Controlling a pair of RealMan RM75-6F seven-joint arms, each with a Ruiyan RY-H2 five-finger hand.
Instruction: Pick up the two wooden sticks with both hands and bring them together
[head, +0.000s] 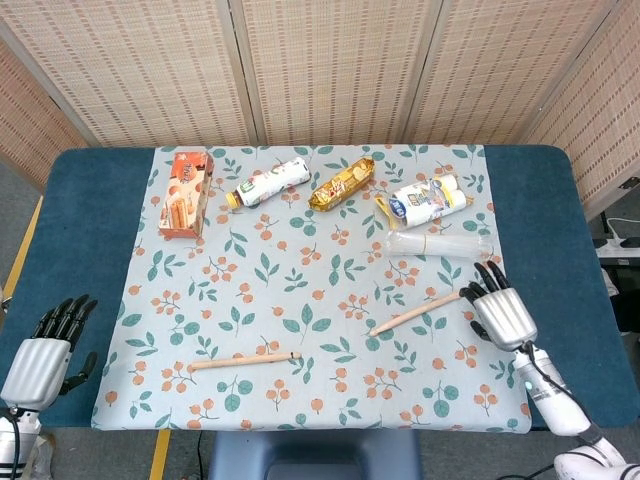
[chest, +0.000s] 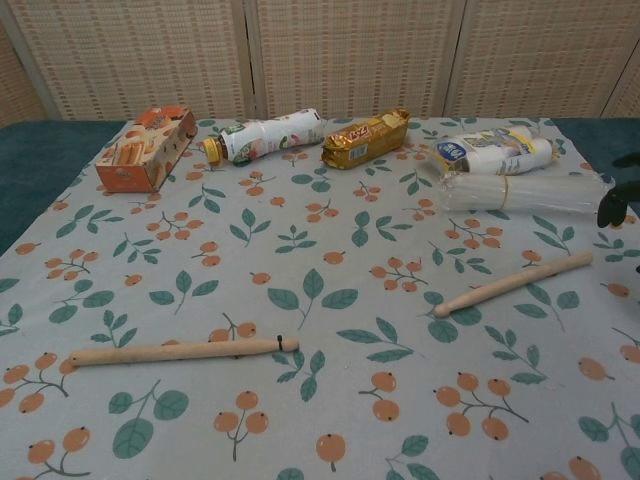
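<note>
While my right hand (head: 501, 312) hovers over the cloth (head: 300, 280) with its fingers spread and nothing in them, its fingertips (chest: 612, 205) show only as dark shapes at the edge of the chest view. One stick (head: 416, 313) lies slanted just beside that hand, its far end near my fingers; whether they touch it I cannot tell. My left hand (head: 45, 345) sits at the table's (head: 80, 220) near left corner, off the cloth, fingers apart and holding nothing. A second stick (head: 245, 360) lies nearly level near the front of the cloth, well apart from both hands. Along the back sit a box (head: 186, 192), a bottle (head: 268, 182), a gold packet (head: 342, 183) and two clear packs (head: 430, 200).
</note>
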